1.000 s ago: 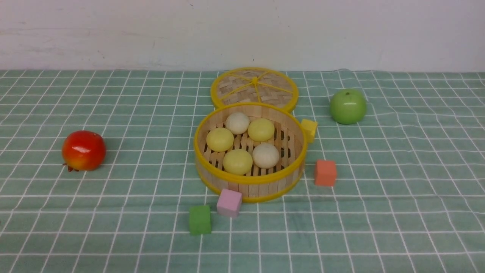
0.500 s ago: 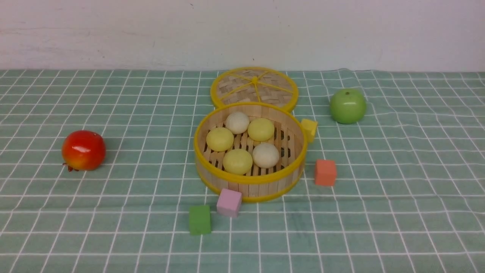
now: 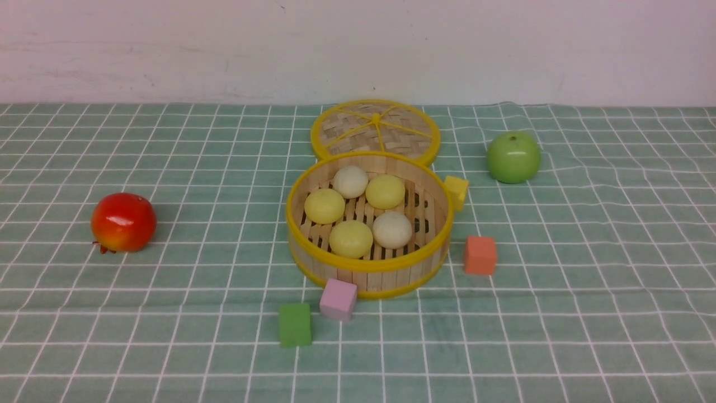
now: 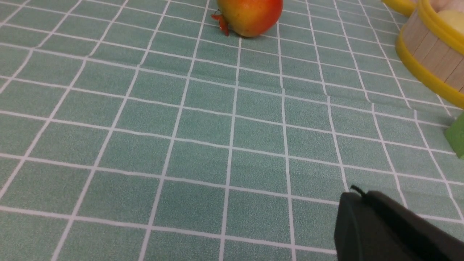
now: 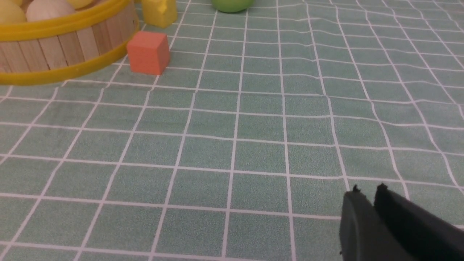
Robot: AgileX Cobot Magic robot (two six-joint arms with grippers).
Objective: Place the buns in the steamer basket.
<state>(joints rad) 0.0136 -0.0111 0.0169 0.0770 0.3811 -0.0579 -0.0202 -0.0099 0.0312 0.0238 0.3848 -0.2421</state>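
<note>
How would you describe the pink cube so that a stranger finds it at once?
Find the round bamboo steamer basket in the middle of the green checked cloth. The pink cube sits against its near wall. The green cube beside it lies nearer the camera.

Pale wall (image 3: pixel 168 50) standing behind, faintly scuffed; green white-checked cloth (image 3: pixel 587 313) covering table, wrinkling slightly; light falling evenly.

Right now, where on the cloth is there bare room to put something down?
Free: the wide cloth between the pomegranate and the steamer basket, and the stretch right of the orange cube, below the green apple. Crowded: around the basket, with its lid, yellow cube, pink cube and green cube.
</note>
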